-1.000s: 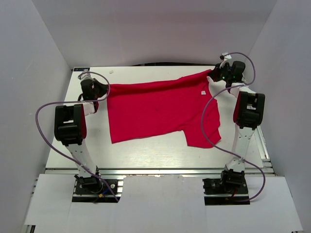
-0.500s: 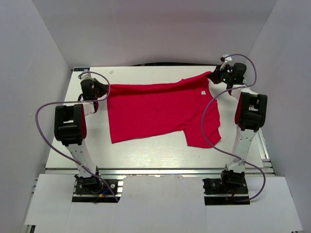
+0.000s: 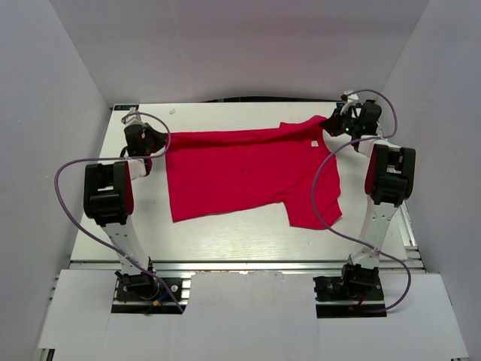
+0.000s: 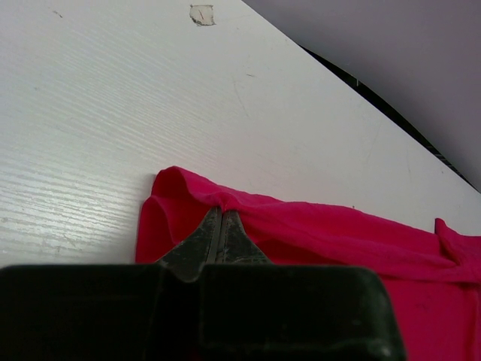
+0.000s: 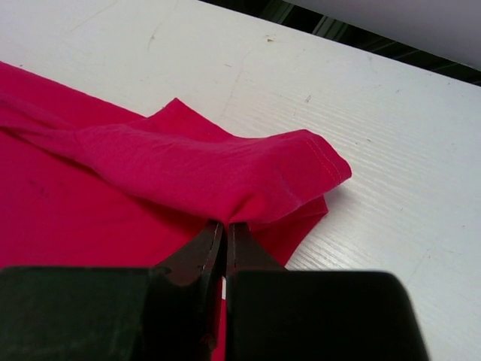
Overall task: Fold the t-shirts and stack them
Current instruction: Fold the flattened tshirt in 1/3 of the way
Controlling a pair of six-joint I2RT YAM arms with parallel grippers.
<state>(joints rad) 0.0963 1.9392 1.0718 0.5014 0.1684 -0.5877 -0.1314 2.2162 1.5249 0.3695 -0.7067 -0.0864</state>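
One bright red t-shirt (image 3: 248, 169) lies spread across the white table (image 3: 225, 237), with a small white label (image 3: 314, 143) near its right side. My left gripper (image 3: 159, 140) is shut on the shirt's far left corner; in the left wrist view the closed tips (image 4: 220, 212) pinch a fold of red cloth (image 4: 316, 229). My right gripper (image 3: 332, 124) is shut on the far right corner, which is drawn out toward the table's back right. In the right wrist view its tips (image 5: 225, 223) bite under a folded sleeve hem (image 5: 301, 162).
Grey walls close in the table on the left, back and right. A small scrap or mark (image 3: 172, 111) sits on the table near the back left corner, seen too in the left wrist view (image 4: 201, 14). Purple cables loop from both arms.
My right gripper has moved the shirt's far right corner a little toward the front. The left gripper and its corner have barely moved.
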